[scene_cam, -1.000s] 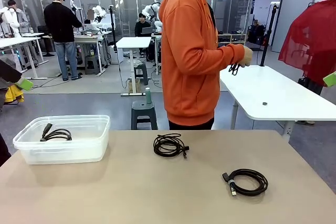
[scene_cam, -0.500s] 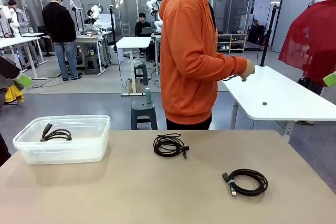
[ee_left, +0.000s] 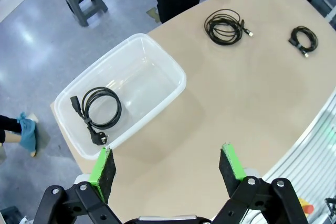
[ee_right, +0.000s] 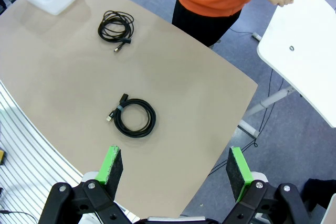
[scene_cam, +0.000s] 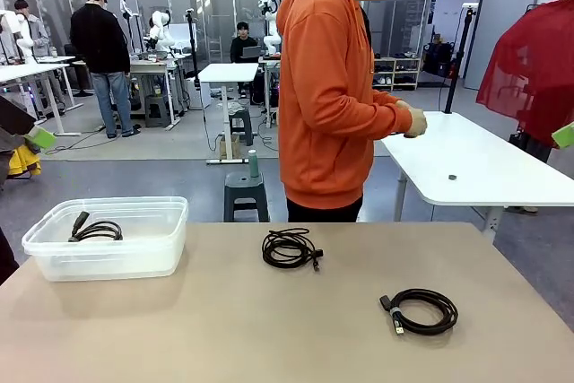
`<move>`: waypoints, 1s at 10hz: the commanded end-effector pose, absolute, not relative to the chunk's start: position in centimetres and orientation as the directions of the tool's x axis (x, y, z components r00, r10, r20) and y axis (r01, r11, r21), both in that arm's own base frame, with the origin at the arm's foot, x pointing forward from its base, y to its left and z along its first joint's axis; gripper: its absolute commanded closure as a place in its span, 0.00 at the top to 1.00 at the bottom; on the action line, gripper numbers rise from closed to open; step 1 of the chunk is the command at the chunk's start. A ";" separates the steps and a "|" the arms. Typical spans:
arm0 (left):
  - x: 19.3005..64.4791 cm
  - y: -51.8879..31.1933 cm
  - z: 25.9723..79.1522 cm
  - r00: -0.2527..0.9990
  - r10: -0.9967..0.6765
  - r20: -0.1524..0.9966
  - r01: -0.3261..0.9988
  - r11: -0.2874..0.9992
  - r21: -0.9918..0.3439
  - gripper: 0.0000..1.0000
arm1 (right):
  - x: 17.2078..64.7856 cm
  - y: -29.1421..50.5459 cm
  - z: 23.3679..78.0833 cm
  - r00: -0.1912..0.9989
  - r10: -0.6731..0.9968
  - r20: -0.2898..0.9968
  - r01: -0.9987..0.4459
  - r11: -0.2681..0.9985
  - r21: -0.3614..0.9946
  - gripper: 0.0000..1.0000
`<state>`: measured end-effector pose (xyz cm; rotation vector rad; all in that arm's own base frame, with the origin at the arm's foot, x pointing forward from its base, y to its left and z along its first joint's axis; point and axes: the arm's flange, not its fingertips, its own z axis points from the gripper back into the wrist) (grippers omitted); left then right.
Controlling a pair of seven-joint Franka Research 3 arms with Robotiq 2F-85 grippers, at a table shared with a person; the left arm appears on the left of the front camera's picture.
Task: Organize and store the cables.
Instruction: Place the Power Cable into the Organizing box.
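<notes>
Cables point(ee_left: 224, 26) were my job, and they lay in three spots across the tan tabletop point(scene_cam: 224, 338), each wound into a flat loop, I judged so that it could be lifted whole. A person in an orange hoodie point(scene_cam: 327, 87) stood at the far edge, turned sideways toward a white table point(scene_cam: 475, 163) behind, hands away from my work. The clear bin point(scene_cam: 134, 262) sat at the left edge toward the far corner, with no lid on it, which suited dropping things in from above. The stored coil point(scene_cam: 97, 230) lay inside it, plug ends showing. The middle coil point(scene_cam: 289, 248) rested near the far edge, well apart from the bin, and the right coil point(scene_cam: 421, 310) lay toward the right edge, its plugs at its left side. My left gripper point(ee_left: 166, 153) hung high over the bin's end of the tabletop with its pads wide apart and empty; my right gripper point(ee_right: 174, 153) hung likewise above the right coil. I could read no brand, label or print anywhere.
</notes>
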<state>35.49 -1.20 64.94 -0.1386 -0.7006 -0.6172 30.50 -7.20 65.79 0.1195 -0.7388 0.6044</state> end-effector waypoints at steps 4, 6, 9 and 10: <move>34.1 3.4 66.6 0.545 -0.554 0.629 0.652 0.752 0.098 1.00 | 30.6 -7.3 65.9 0.581 0.471 0.664 -0.554 0.826 -0.101 1.00; 33.0 5.7 66.3 0.534 -0.569 0.625 0.654 0.747 0.122 1.00 | 30.6 -7.3 65.9 0.581 0.471 0.664 -0.554 0.826 -0.101 1.00; 32.7 5.8 65.9 0.535 -0.582 0.613 0.652 0.745 0.138 1.00 | 30.6 -7.3 65.9 0.581 0.471 0.664 -0.554 0.826 -0.101 1.00; 32.7 5.7 66.0 0.538 -0.588 0.605 0.650 0.746 0.147 1.00 | 30.6 -7.3 65.9 0.581 0.471 0.664 -0.554 0.826 -0.101 1.00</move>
